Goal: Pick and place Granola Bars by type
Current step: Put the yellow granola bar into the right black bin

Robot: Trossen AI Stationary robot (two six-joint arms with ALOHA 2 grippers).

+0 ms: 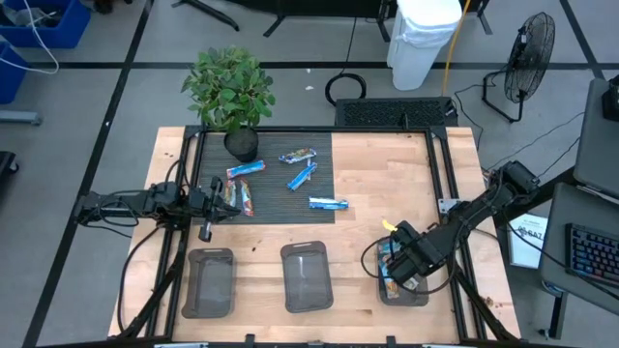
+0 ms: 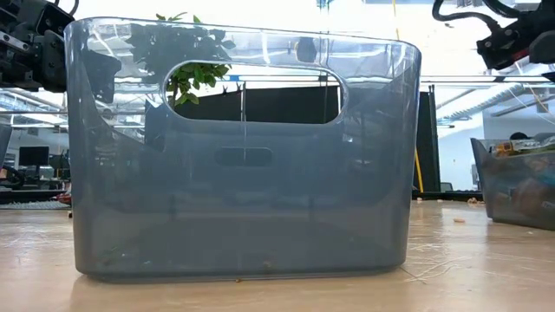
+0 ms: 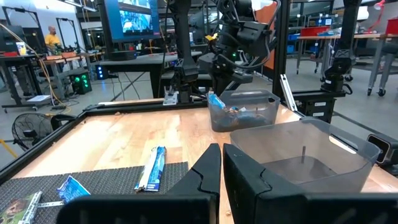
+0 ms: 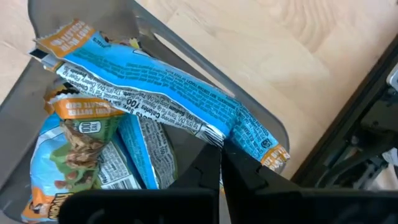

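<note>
sitting on a light wood table (image 1: 387,184) w/ a black ribbed mat (image 1: 290,198) on its far-left part are loose granola bars (image 1: 303,175): blue ones on the mat, plus a darker one (image 1: 247,198) by the left gripper (image 1: 207,205). that gripper hovers over the mat's left edge, fingers (image 3: 208,171) pressed nearly together, holding nothing. right gripper (image 1: 414,259) hangs over the right bin (image 1: 401,293) at the near-right side, fingers shut on a long blue bar. the long blue bar (image 4: 168,99) is held over that bin, w/ more bars (image 4: 81,143) piled inside. two other clear bins, the left bin (image 1: 209,282) & the middle bin (image 1: 307,276), sit along the near edge. a potted plant (image 1: 232,97) stands at the mat's far corner. beyond the table: grey floor w/ black lines, a white trash can (image 1: 423,41), a black fan (image 1: 527,53), a keyboard (image 1: 590,256). the room has work benches, screens & a person (image 3: 53,37) far off.
</note>
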